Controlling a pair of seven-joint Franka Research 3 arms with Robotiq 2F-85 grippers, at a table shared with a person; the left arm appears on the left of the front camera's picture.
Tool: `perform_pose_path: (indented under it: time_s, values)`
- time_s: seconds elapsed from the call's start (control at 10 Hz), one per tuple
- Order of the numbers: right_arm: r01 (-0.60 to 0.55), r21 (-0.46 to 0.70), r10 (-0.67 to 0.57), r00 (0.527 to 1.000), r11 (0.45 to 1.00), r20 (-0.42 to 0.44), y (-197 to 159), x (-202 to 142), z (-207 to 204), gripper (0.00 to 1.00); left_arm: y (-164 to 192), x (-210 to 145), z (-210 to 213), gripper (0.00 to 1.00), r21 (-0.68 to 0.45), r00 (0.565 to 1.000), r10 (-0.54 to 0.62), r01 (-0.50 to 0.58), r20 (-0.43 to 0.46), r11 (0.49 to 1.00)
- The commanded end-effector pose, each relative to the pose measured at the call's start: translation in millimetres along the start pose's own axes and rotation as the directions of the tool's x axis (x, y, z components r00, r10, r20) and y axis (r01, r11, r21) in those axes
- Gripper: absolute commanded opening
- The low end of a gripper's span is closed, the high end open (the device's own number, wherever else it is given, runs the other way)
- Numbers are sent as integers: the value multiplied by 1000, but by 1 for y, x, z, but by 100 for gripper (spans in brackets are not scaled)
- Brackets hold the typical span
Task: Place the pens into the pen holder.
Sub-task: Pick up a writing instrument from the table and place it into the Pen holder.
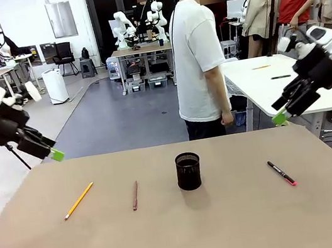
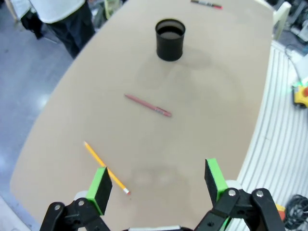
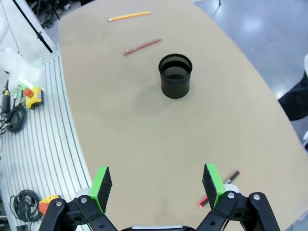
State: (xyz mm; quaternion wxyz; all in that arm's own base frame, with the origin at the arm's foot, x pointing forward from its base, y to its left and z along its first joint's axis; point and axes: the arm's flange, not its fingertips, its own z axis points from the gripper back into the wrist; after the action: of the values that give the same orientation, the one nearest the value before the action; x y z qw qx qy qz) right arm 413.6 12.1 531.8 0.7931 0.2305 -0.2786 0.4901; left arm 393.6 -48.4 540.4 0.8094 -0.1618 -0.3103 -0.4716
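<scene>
Pens are all lying flat on the table (image 1: 234, 227) and none has gone into the pen holder (image 1: 188, 171), so I'd call this the very start: zero of three done.

Layout: the black mesh holder stands upright around the middle of the table, a bit toward the far side, and it looks empty from above. The yellow pencil (image 1: 79, 201) is off on the robot's left, the reddish-brown pen (image 1: 134, 195) sits between the pencil and the holder, and the black marker (image 1: 282, 173) with the pink end is well apart on the right.

Both hands are up in the air with nothing in them. The left gripper (image 2: 158, 185) has its jaws spread wide above the pencil, and the right gripper (image 3: 158, 185) is spread just as wide above the marker.

Room-wise it looks easy. There's bare tabletop all around the holder and no clutter between it and any pen. The one thing I'd watch is the marker, which lies fairly near the right edge, so a sloppy nudge could roll it off. A person (image 1: 197, 61) stands just past the far edge, so reaching long over there isn't ideal.
</scene>
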Motion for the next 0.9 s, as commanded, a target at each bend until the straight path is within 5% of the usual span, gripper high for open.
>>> perform_pose_path:
  time_s: [0.0, 0.4, 0.8]
  values:
    - [-32, 39, 31, 999, 999, 31, -11, 6, 24, 100, 6, 4, 21, 100, 15, 1000, -22, 22, -7, 1000]
    - [-31, 16, 30, 997, 999, 65, 0, 31, 77, 100, 14, 8, 52, 100, 61, 1000, -4, 5, -21, 998]
    - [-46, 7, 46, 997, 999, 59, 6, 45, 72, 100, 10, 15, 68, 100, 79, 1000, -19, 18, 8, 997]
